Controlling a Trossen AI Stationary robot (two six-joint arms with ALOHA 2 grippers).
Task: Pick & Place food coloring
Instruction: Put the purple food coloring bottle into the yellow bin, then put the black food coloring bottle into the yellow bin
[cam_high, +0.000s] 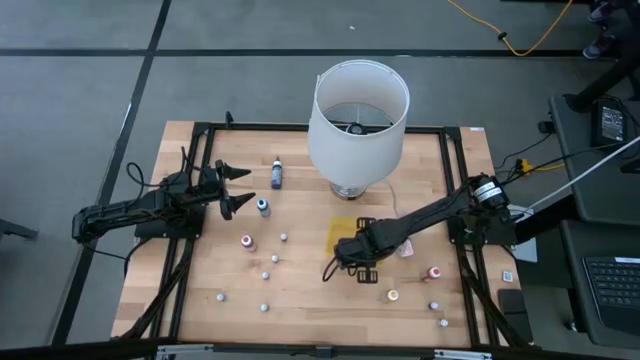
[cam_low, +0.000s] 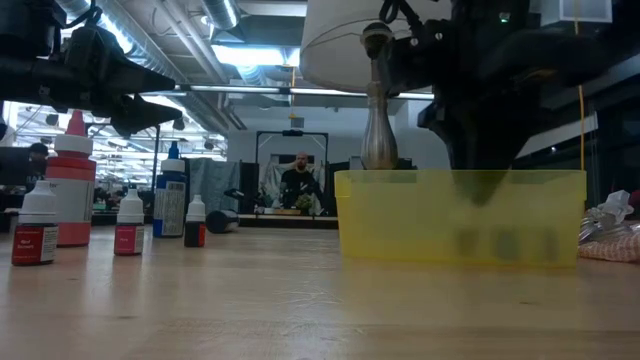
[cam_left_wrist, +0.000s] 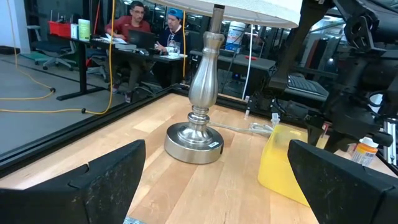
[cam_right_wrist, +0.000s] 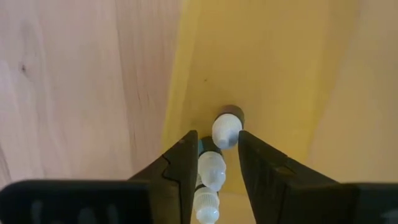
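The food coloring bottles are scattered on the wooden table: a blue one (cam_high: 277, 174) on its side and, upright, a blue-topped one (cam_high: 263, 207), a red one (cam_high: 247, 242), an orange one (cam_high: 393, 296) and several small whitish ones (cam_high: 266, 274). Three more (cam_right_wrist: 211, 168) stand in a row on the floor of the yellow tray (cam_high: 343, 232). My right gripper (cam_high: 348, 252) (cam_right_wrist: 214, 137) hangs over that row, pointing down, open, with a finger on either side of the white caps. The low view shows its tips above the bottles (cam_low: 505, 240). My left gripper (cam_high: 232, 188) waits open above the table's left part.
A lamp with a white shade (cam_high: 358, 110) and a metal base (cam_left_wrist: 194, 143) stands at the table's far middle, just behind the tray. A crumpled clear wrapper (cam_low: 615, 225) lies right of the tray. Black frame rails (cam_high: 190, 250) run along both sides. People sit in the room beyond.
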